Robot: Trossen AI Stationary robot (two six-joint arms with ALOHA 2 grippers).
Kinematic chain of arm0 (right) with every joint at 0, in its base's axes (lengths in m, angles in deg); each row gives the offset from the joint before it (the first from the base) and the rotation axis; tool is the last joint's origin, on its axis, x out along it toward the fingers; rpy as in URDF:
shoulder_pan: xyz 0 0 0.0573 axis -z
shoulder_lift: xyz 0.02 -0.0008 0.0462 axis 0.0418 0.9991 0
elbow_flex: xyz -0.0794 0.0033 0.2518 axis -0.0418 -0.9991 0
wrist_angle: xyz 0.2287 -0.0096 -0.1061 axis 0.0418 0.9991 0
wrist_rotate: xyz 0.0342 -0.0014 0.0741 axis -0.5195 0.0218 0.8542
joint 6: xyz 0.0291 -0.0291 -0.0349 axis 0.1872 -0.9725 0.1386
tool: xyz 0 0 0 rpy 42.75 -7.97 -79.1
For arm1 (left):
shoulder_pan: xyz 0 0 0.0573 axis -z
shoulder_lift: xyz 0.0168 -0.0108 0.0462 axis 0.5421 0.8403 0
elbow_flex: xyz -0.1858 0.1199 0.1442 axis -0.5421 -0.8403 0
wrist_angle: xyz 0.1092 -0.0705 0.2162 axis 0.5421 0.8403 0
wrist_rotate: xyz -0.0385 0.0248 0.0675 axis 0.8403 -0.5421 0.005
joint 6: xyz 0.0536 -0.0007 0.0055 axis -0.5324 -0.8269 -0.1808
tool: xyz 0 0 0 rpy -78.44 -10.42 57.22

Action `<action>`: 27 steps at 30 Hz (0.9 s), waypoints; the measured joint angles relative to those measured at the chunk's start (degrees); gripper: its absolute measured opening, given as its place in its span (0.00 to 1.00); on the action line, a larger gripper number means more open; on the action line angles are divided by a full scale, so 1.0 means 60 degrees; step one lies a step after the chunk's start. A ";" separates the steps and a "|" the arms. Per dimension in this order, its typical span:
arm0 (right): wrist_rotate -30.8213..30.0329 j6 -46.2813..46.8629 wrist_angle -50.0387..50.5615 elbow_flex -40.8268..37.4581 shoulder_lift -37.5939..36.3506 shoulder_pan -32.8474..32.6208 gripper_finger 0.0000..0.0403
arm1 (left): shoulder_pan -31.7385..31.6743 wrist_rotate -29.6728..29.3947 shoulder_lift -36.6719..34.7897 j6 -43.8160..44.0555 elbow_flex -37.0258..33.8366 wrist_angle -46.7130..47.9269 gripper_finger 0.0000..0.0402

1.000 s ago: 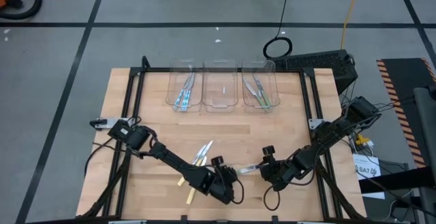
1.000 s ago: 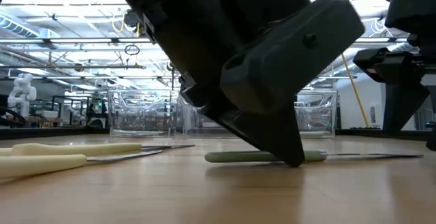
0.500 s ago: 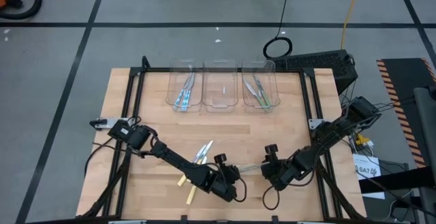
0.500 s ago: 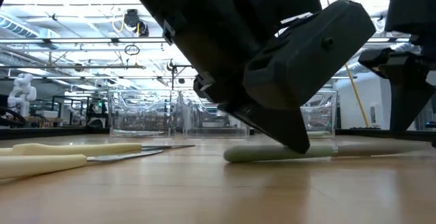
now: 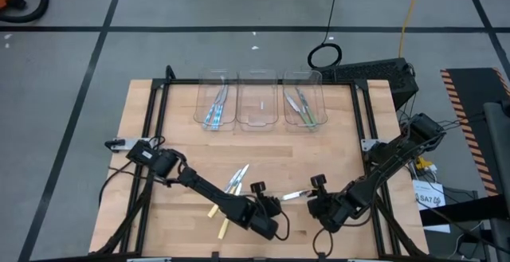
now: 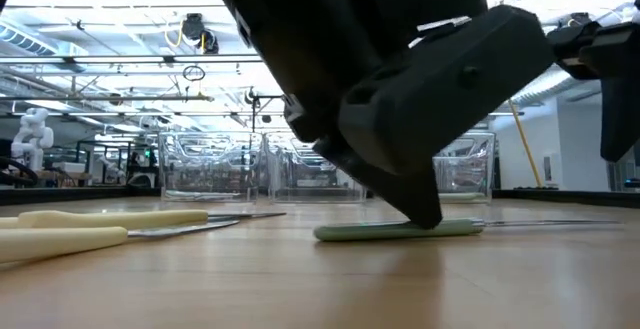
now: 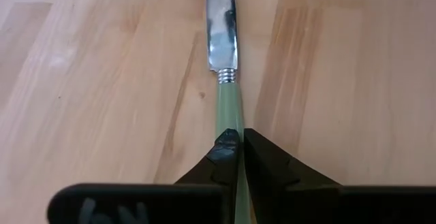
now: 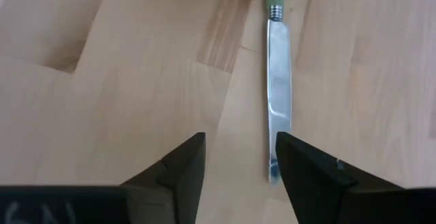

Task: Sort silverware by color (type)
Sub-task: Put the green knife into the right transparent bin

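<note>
Room: the low view looks past the counter into a bright hall with ceiling lights and pipework; a white figure (image 6: 30, 134) stands far off at the left.
Floor: grey, crossed by dark tape lines; a black cable loop (image 5: 324, 55) lies beyond the counter's far edge.
Counter (image 5: 263, 154): pale wood planks, with a dark frame along its edges.
Left arm: reaches from the left side across to the near middle of the counter; in the low view its dark bulk fills the upper middle of the picture and hides part of the right bin.
Right arm: comes in from the right side, low over the near part of the counter.
Bins: three clear ones stand side by side at the far edge. The left bin (image 5: 215, 103) holds blue-handled pieces, the middle bin (image 5: 256, 103) shows no piece that can be made out, the right bin (image 5: 303, 103) holds green-handled pieces.
Yellow pieces (image 5: 231, 190): a few pale-handled utensils lie loose on the counter just left of the left claw; in the low view two pale handles (image 6: 90, 227) lie flat at the left.
Green knife (image 7: 225, 40): lies flat on the counter near its front middle, between the two claws; pale green handle, ribbed silver collar, bright slim blade pointing toward the right claw.
Left claw (image 7: 237, 149): clenched on the green knife's handle, fingertips down at the wood.
Right claw (image 8: 238, 157): released, fingers apart, grasping nothing; the knife's blade tip lies just beside it.
</note>
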 joint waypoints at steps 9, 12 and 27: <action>-0.0017 0.0011 -0.0178 0.0008 -0.0002 -0.0008 0.43 | 0.0268 -0.0014 0.0028 0.0053 0.0680 0.1022 0.07; -0.0018 0.0003 -0.0488 0.0008 -0.0002 -0.0007 0.43 | 0.0281 -0.0124 0.0025 0.0085 0.0698 0.1119 0.07; -0.2200 -0.0490 -0.1435 -0.0433 -0.0002 0.0025 0.43 | 0.0226 -0.0093 -0.0013 0.0517 0.0720 0.1279 0.08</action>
